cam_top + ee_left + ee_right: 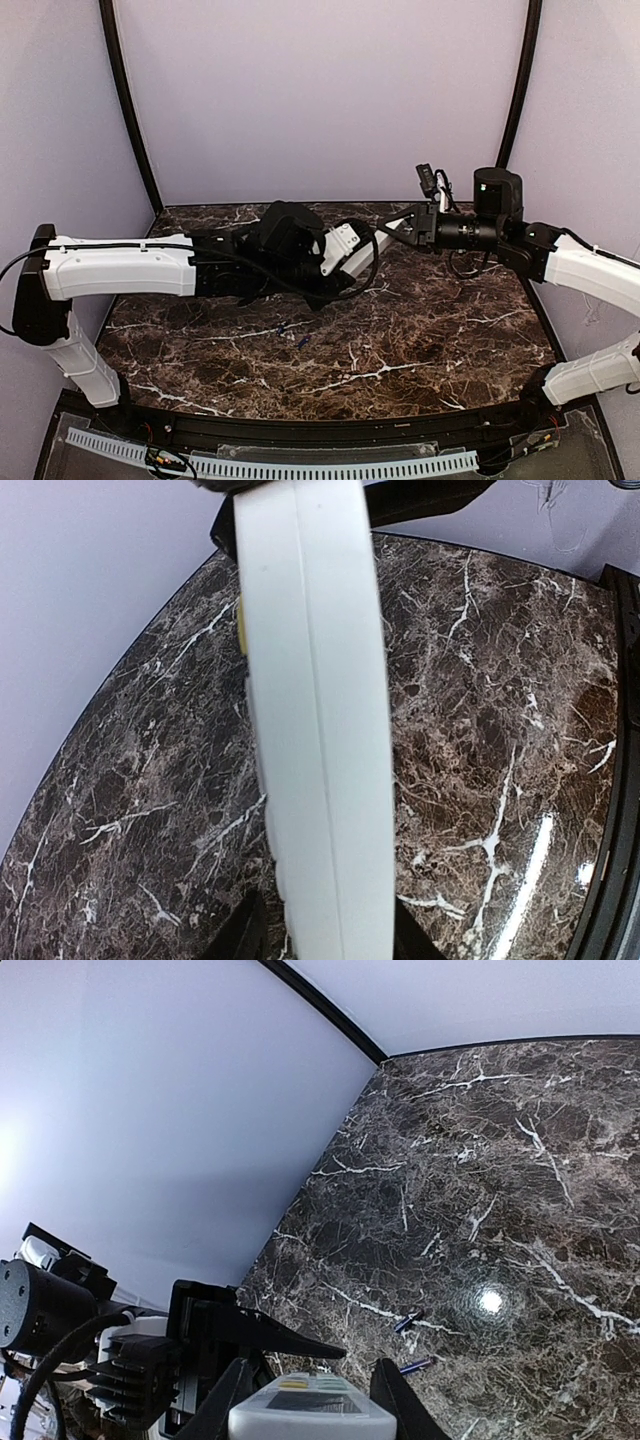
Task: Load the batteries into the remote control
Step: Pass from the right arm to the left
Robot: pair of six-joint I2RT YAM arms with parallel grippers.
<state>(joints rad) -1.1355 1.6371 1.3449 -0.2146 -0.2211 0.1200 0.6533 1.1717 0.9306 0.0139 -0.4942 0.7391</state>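
Spanning the gap between the two arms, the remote control (392,230) is held in the air above the far half of the dark marble-patterned surface (450,340). One end is between the fingers of the left hand (325,935), which are still closing on the white bar in the left wrist view. The other end is clamped by the right hand (313,1400), whose fingers are pressed to either side of it. In the right wrist view a greyish panel is seen on the face turned toward that camera. The first battery (283,327) and the second battery (303,341) are laid on the surface, near each other but not touching. Both are nearer the arm bases than the left hand, well apart from the remote control, and touched by neither hand.
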